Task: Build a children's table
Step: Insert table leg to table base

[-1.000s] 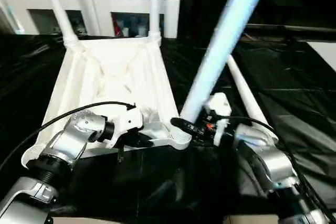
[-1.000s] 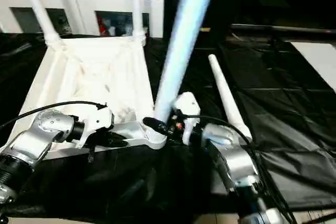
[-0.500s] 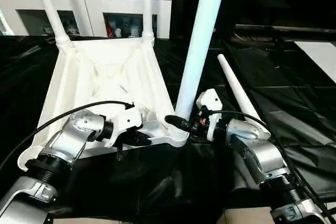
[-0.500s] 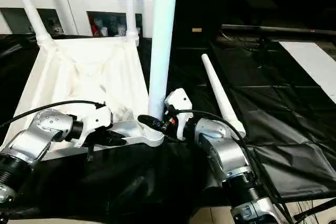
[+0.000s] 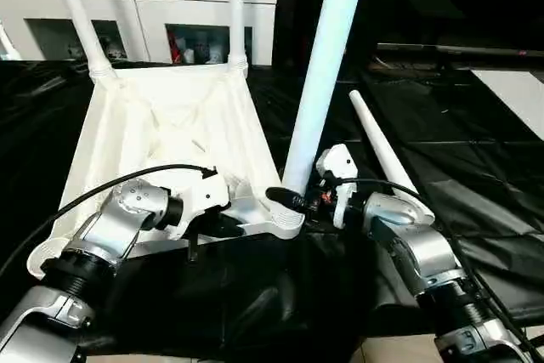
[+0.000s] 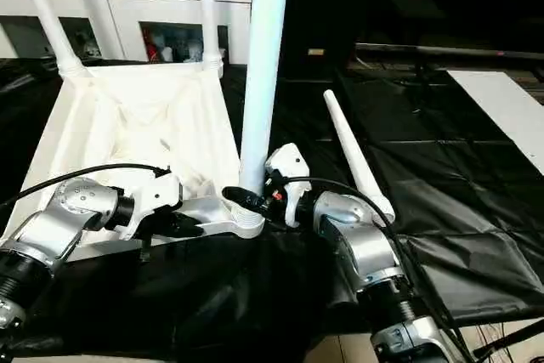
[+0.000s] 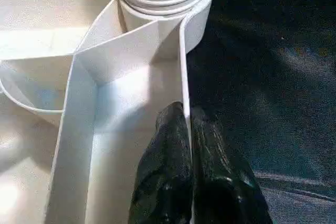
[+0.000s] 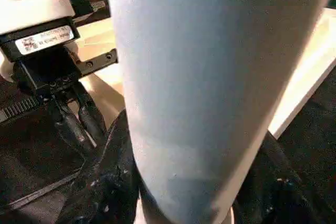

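1. Tabletop [image 5: 161, 138] is lying upside down on the black sheet [image 5: 476, 167], two far legs [image 5: 78, 8] already standing in it.
2. My right gripper [image 6: 246, 201] is clamping the third leg [image 5: 323, 74] upright in the near corner socket [image 5: 285, 223] to seat it.
3. My left gripper [image 7: 181, 145] is pinching the tabletop's edge wall, steadying it.
4. Fourth leg [image 5: 378, 146] is lying beside, waiting.

Silver forearms [image 5: 110, 231], ribbed black wrist collars [image 5: 75, 276], white wrist housings [image 5: 202, 197], glossy black fingers [image 7: 181, 177], thin black cables [image 5: 102, 191], small white label [image 8: 42, 39].
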